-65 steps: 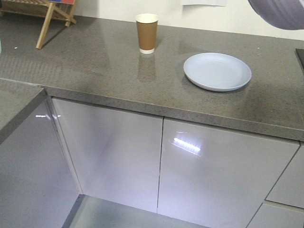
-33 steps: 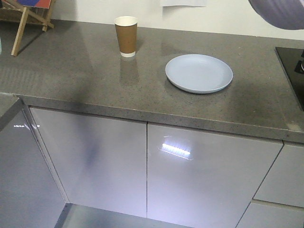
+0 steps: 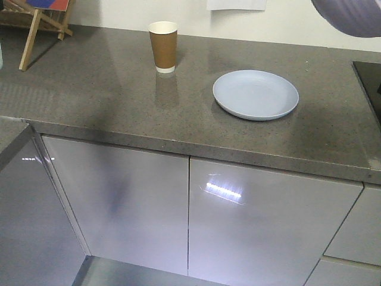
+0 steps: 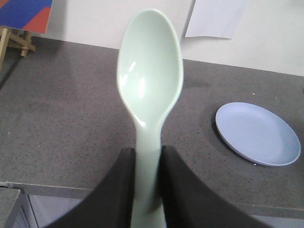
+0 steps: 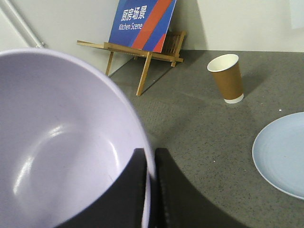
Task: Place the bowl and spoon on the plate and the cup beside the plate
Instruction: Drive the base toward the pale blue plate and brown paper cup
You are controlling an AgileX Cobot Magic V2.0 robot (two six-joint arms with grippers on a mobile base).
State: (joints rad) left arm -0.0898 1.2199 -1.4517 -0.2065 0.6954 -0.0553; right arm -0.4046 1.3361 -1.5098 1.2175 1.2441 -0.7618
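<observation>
My left gripper [image 4: 147, 156] is shut on the handle of the pale mint spoon [image 4: 149, 85], which stands above the counter with its scoop pointing away. My right gripper [image 5: 150, 159] is shut on the rim of the lavender bowl [image 5: 57, 152], one finger inside and one outside; the bowl's underside [image 3: 351, 13] shows at the top right of the front view. The pale blue plate [image 3: 256, 94] lies empty on the grey counter [image 3: 107, 95]; it also shows in both wrist views [image 4: 257, 134] [image 5: 282, 154]. The brown paper cup [image 3: 163, 46] [image 5: 228, 78] stands upright, left of and behind the plate.
A wooden easel [image 5: 142, 52] carrying a blue and red kitchen sign [image 5: 140, 21] stands at the counter's far left by the wall. A black cooktop edge [image 3: 370, 80] sits at the right. White cabinet doors [image 3: 178, 214] run below the counter's front edge.
The front view has shifted: cup and plate slid left in the frame, then slightly back right. The bowl stays at the top right corner.
</observation>
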